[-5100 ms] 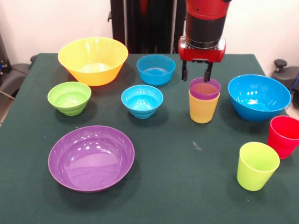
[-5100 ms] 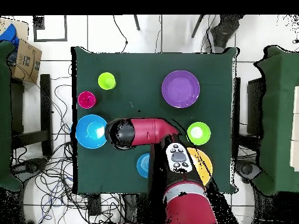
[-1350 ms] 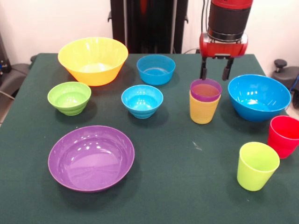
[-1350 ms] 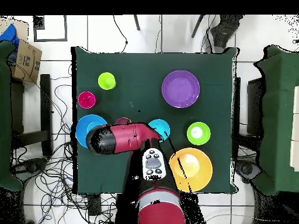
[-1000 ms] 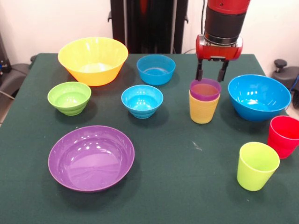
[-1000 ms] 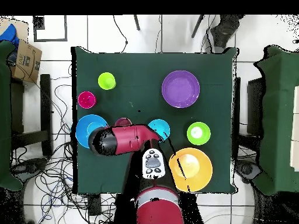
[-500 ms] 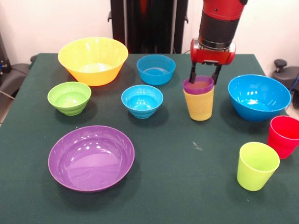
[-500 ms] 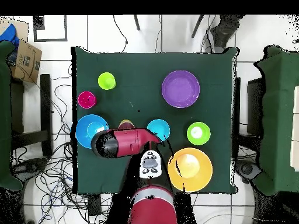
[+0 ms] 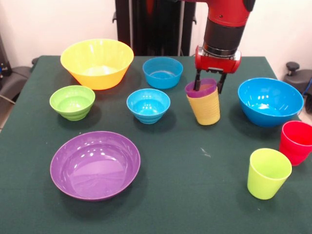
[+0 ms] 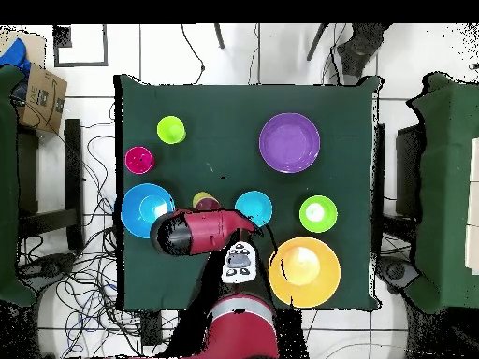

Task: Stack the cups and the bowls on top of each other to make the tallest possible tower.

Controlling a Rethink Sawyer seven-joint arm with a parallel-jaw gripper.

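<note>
Red arm (image 9: 225, 12), black cylindrical wrist band, red hand (image 9: 208, 83), dark fingers

purple cup (image 9: 201, 88) inside ribbed yellow cup (image 9: 205, 109); red cup (image 9: 295, 142) and lime cup (image 9: 267, 173) near the dark green table's (image 9: 195, 195) edge.

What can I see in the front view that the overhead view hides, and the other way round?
Only the front view shows the gripper with its fingers straddling the rim of the purple cup, which is nested in the yellow cup, the pair tilted. It also shows both small blue bowls.

Only the overhead view shows the floor cables and a cardboard box beside the table; there the arm covers the gripper and one small blue bowl.

Both show the purple bowl, the green bowl, the yellow-orange bowl, the large blue bowl, the red cup and the lime green cup.
</note>
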